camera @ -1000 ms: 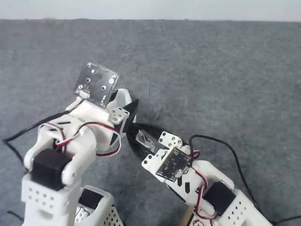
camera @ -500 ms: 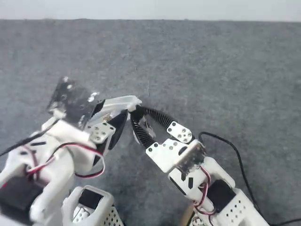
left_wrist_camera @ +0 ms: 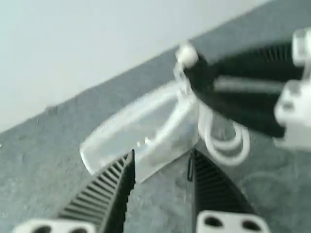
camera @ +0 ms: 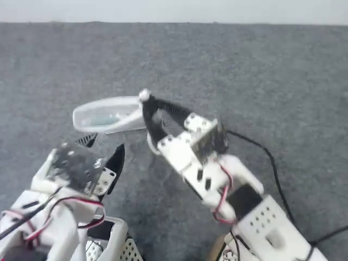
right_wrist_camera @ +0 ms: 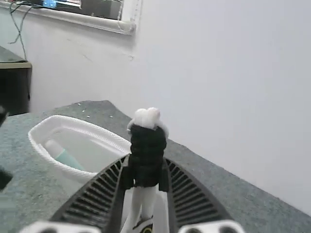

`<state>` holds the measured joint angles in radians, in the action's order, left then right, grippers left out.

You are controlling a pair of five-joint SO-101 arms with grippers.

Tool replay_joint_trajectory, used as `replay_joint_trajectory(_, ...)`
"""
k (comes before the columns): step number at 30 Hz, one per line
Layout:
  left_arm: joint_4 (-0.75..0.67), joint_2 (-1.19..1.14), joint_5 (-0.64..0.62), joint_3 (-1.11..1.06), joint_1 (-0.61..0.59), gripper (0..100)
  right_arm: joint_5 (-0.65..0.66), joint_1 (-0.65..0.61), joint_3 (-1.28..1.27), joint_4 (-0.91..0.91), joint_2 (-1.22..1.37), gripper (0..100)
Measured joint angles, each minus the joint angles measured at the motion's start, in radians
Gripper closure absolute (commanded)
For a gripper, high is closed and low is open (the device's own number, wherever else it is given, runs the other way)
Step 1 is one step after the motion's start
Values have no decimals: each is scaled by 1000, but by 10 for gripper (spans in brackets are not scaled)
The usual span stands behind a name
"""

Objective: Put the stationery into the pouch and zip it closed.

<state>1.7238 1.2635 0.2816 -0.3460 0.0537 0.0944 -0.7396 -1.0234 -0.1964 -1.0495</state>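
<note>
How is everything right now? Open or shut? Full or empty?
pouch, held up by one end, mouth looks open, not zipped.
teal item, inside the pouch.
left end effector, open, empty, just short of the pouch.
right end effector, shut on the pouch's end.

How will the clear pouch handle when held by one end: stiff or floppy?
Probably fairly stiff: the pouch holds its oval shape with the right gripper pinching one end. Likely light: thin translucent walls, a teal item inside.
</note>
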Motion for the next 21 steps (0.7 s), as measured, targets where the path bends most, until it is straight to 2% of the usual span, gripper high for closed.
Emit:
replay_joint_trajectory(4, -2, 21, 44, -91, -106, 833, -17, 57, 160, -74, 158, 993)
replay_joint_trajectory(8, -104, 21, 54, -192, -252, 833, -86, 94, 298, -229, 241, 993)
replay_joint_trajectory(12, -265, 21, 48, -351, -288, 833, -103, 101, 353, -393, 238, 993)
replay_joint_trajectory(21, -743, 11, -175, -620, -278, 833, -35, 81, 358, -755, 21, 993)
